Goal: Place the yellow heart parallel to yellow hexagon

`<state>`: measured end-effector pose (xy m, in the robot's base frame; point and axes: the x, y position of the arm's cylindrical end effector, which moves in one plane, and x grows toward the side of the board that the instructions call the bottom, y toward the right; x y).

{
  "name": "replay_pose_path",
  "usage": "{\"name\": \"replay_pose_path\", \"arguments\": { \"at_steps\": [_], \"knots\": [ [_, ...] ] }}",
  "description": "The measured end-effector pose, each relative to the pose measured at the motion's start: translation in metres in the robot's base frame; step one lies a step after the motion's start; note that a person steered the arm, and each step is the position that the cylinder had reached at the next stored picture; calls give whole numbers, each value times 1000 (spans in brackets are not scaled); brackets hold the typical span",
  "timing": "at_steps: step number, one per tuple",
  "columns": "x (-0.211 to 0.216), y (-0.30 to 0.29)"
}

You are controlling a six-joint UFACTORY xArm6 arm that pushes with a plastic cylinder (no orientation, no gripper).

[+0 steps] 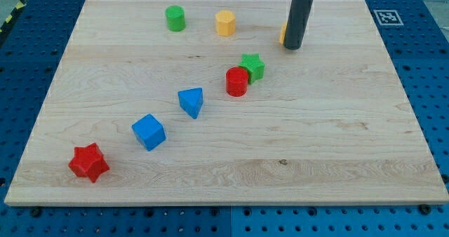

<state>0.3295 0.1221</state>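
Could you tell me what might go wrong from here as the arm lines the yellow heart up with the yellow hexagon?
My tip hides most of the yellow heart, so its orientation cannot be judged. The heart sits near the board's top edge, so a push upward might slide it off. A long leftward push could bump the yellow hexagon.

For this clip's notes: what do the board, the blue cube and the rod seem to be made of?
Board: wood, pale with visible grain and a small knot, matte. Blue cube: probably plastic, with uniform saturated colour and smooth faces; painted wood can't be ruled out. Rod ending in my tip: dark grey, smooth, slight sheen; plastic or coated metal, can't tell which.
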Motion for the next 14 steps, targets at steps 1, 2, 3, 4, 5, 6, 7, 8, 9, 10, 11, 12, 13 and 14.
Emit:
{"name": "replay_pose_path", "arguments": {
  "at_steps": [1, 2, 3, 4, 5, 6, 7, 8, 9, 10, 11, 12, 13, 14],
  "knots": [
    [-5, 0],
    [-7, 0],
    [-17, -5],
    [-19, -9],
    [-19, -9],
    [-19, -9],
    [-12, -1],
    [-4, 43],
    [-28, 73],
    [-45, 72],
    [-46, 65],
    [-46, 49],
    [-46, 32],
    [-46, 20]
  ]
}}
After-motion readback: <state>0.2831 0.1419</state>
